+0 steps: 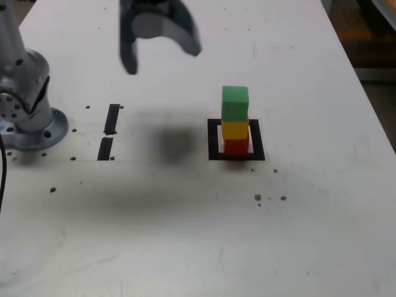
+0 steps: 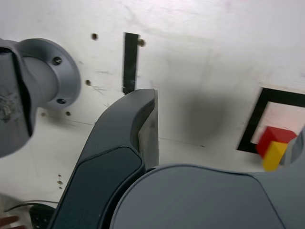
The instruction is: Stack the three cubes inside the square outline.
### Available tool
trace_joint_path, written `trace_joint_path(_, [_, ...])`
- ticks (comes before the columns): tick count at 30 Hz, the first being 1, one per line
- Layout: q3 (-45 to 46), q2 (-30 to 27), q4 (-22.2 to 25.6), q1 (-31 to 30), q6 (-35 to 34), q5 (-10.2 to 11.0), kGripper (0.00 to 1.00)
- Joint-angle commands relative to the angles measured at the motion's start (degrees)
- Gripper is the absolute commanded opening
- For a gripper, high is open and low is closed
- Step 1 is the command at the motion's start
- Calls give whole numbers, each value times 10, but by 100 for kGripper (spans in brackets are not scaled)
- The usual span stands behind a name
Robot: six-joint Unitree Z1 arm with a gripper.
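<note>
The widespread, empty grey metal gripper (image 1: 164,62) hangs up and to the exterior view's left of the solid green cube (image 1: 235,103), which tops the yellow and red cubes inside the black tape square (image 1: 213,140) (any retreat should lead away from them)

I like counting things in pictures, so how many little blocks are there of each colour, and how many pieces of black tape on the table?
Red cube: 1
Yellow cube: 1
Green cube: 1
Black square tape outline: 1
Short black tape strips: 2
Total: 6, of which 3 are cubes
</note>
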Motion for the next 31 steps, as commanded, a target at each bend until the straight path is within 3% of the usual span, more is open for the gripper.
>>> trace_joint_path(1, [17, -7, -10, 1, 0, -5, 100])
trace_joint_path(12, [183, -30, -151, 2, 3, -59, 100])
trace_joint_path(22, [286, -37, -262, 2, 9, -67, 100])
trace_joint_path(31, [303, -37, -296, 2, 12, -72, 99])
